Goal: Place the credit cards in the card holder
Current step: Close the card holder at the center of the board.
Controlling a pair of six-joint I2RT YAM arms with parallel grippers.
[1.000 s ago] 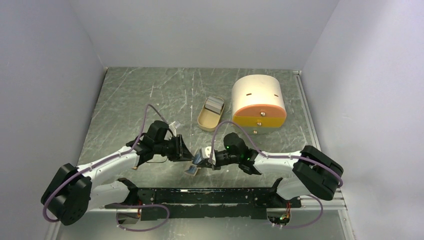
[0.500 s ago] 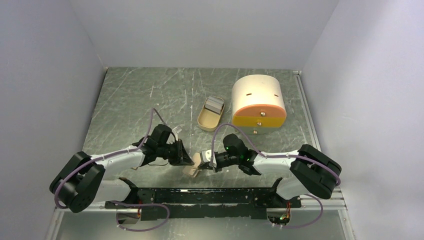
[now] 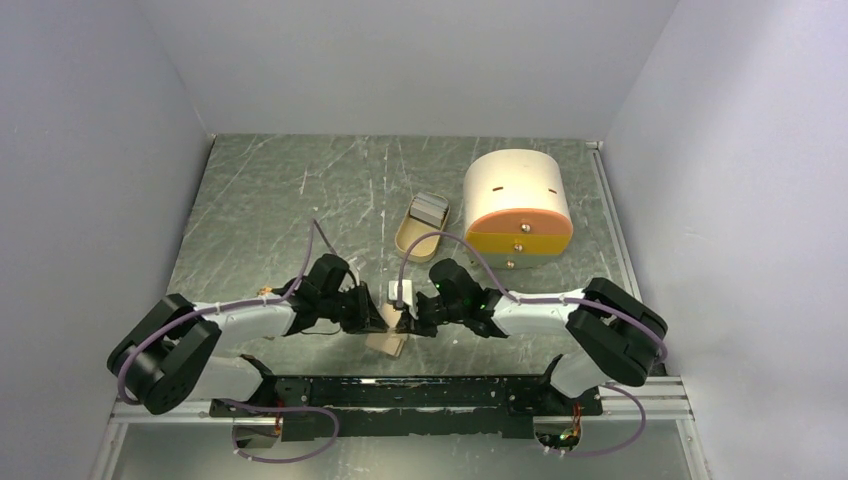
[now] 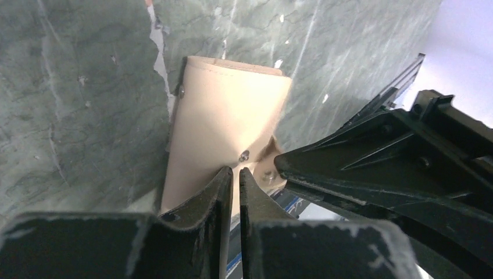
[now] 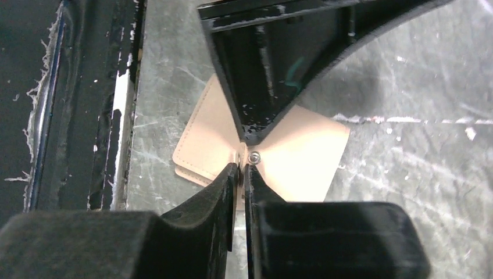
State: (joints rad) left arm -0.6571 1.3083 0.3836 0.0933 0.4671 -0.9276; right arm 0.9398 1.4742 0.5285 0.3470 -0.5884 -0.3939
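Observation:
The beige card holder (image 3: 386, 344) lies spread open on the table near the front rail, its two flaps fanned out (image 5: 302, 157). My left gripper (image 4: 235, 170) and right gripper (image 5: 241, 165) meet tip to tip over its middle. Each is shut on a thin edge of the holder by the snap stud (image 4: 244, 155). In the top view the left gripper (image 3: 381, 316) comes from the left and the right gripper (image 3: 407, 318) from the right. A whitish-grey credit card with a dark stripe (image 3: 430, 209) lies in the oval tin tray.
The oval tan tray (image 3: 408, 242) stands behind the grippers. A large cream rounded box with an orange front (image 3: 517, 205) sits at the back right. The black base rail (image 3: 420, 390) runs just in front of the holder.
The left arm has come down at the holder and its jaws have closed. The right gripper has brought the holder down and slightly left, so it now lies on the table.

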